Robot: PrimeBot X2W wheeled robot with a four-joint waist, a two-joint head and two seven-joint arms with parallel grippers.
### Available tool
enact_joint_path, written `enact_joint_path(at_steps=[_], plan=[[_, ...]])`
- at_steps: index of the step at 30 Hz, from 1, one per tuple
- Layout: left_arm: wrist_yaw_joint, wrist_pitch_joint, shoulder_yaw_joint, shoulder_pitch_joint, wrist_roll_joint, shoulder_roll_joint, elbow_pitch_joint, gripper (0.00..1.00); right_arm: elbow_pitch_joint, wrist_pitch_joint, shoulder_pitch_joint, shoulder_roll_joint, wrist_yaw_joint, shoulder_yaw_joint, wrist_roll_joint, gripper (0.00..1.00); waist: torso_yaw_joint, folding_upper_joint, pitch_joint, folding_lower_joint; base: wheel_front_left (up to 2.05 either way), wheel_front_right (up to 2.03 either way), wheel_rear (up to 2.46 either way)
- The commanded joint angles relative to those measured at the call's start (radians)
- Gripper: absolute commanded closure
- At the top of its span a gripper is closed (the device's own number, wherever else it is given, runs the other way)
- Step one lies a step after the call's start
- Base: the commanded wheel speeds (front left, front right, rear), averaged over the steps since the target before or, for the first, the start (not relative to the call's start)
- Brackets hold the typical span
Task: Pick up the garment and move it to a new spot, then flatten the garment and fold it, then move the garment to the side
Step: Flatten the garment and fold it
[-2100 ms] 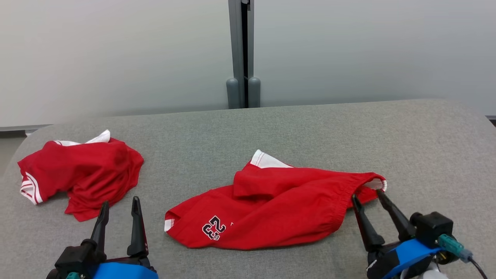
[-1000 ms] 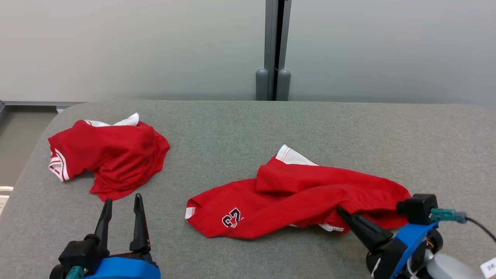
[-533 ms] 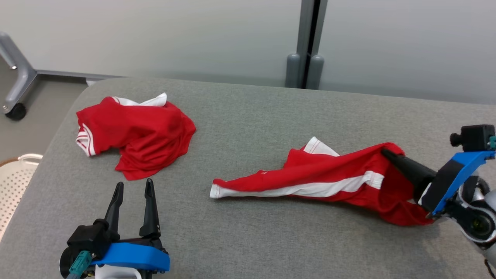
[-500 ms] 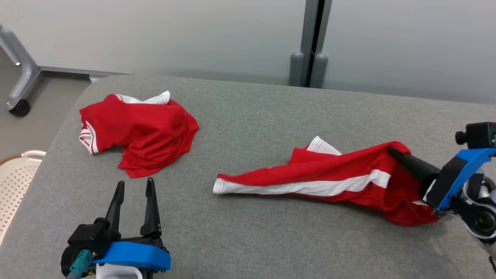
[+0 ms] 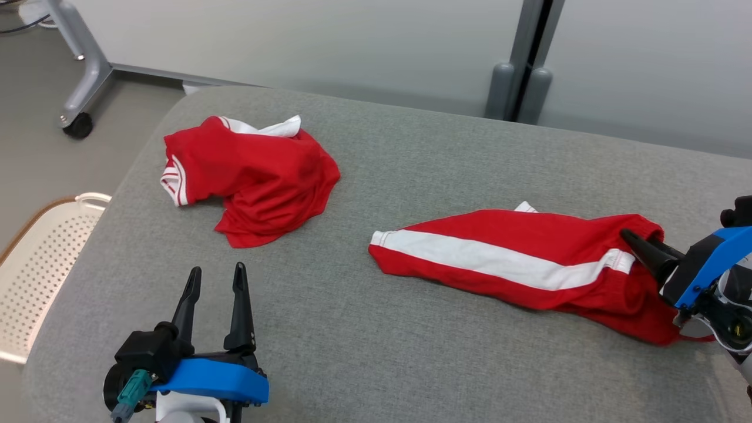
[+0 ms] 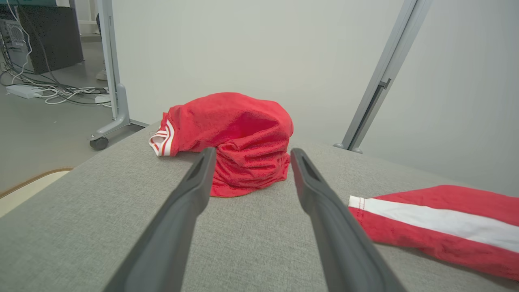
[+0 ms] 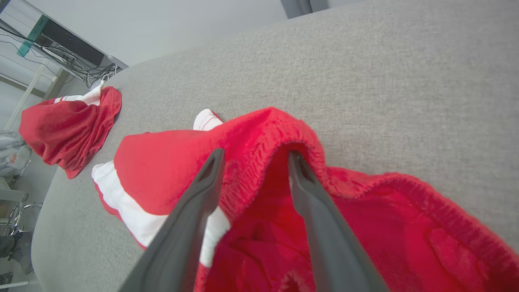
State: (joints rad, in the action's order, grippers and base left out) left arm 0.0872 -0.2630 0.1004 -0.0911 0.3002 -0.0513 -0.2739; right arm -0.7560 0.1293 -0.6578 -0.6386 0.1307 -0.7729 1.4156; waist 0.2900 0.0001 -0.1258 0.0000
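Note:
The garment, red shorts with a white side stripe, lies stretched out on the right half of the grey padded table, waistband to the right. My right gripper is at that waistband and stands open. In the right wrist view one finger is inside the waist opening and the other outside, with the waistband edge loose between them. My left gripper hovers open and empty near the table's front left, well apart from the shorts.
A second red garment lies crumpled at the table's back left, straight ahead of the left fingers. A white perforated basket sits on the floor left of the table. A wheeled stand leg stands behind it.
The head camera has swung. My right gripper pulled the shorts rightward, turning them stripe-up and stretching them out, then its jaws opened off the waistband. The left gripper stayed open.

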Motion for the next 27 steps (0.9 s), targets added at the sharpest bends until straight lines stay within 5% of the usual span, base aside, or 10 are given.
enact_joint_path(at_steps=[1,18,27], plan=[[-0.004,-0.003,-0.005,-0.005,-0.006,0.002,0.001,0.00,0.007,-0.023,0.017,-0.002,0.000,-0.006,-0.006,0.00,-0.027,-0.0001,0.018,0.0000,0.00,0.00,0.00],[0.020,-0.003,-0.085,0.041,-0.066,-0.001,0.019,0.00,0.267,-0.393,0.102,0.039,0.000,-0.059,-0.197,0.00,-0.268,-0.0001,0.104,0.0000,0.00,0.00,0.00],[0.030,-0.003,-0.128,0.048,-0.084,-0.013,-0.014,0.00,0.408,-0.394,0.326,0.206,0.000,0.350,-0.601,0.00,-0.331,-0.0001,0.120,0.0000,0.00,0.00,0.00]])
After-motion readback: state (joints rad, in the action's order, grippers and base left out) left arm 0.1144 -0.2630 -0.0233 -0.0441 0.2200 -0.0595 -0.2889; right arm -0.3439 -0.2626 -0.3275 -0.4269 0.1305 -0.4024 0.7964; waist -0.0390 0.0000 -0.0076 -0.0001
